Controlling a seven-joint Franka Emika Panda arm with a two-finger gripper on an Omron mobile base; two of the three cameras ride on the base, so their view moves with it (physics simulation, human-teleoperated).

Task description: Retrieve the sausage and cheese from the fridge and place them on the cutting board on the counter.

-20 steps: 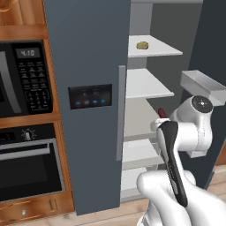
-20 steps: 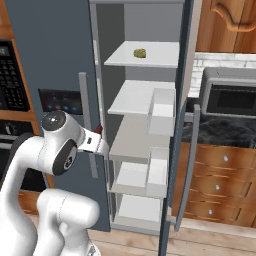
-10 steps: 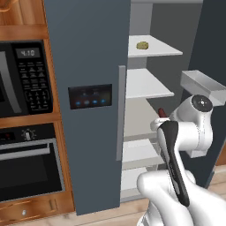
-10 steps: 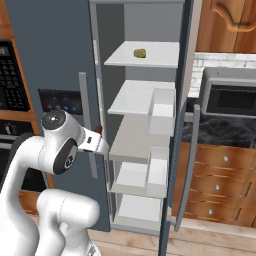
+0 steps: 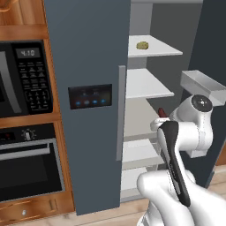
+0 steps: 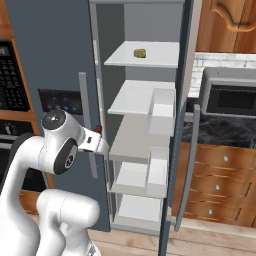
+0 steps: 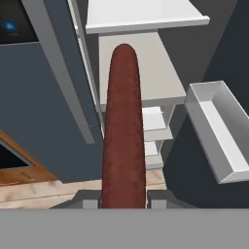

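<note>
Wooden cabinets frame a tall dark blue-grey two-door fridge (image 5: 88, 57), whose right door is swung wide to show white shelves inside, while the left door is closed and carries a black panel with blue lights (image 5: 90, 96) beside a long grey vertical handle (image 5: 120, 112). Left of it a black built-in microwave (image 5: 24, 77) shows "4:10" on its display, the small lettering on its keypad too fine to read, and a black oven (image 5: 26, 165) sits underneath. On the top shelf, well apart from the arm, lies the small roundish yellowish-olive lump of cheese (image 6: 140, 52). The robot's hand (image 7: 123, 198) is closed on the slender dark red-brown sausage (image 7: 123, 126), which stands up between the two dark finger tips (image 7: 91, 202), held out in front of the middle shelves; from either base camera the white arm covers nearly all of the sausage, leaving a red tip visible (image 5: 162, 112). At the right, a strip of the black marble surface with white veins (image 6: 220, 131) appears above brown drawers with round knobs (image 6: 220, 185), partly cut off by the open door. A grey appliance with a dark window (image 6: 231, 97) stands on it.
</note>
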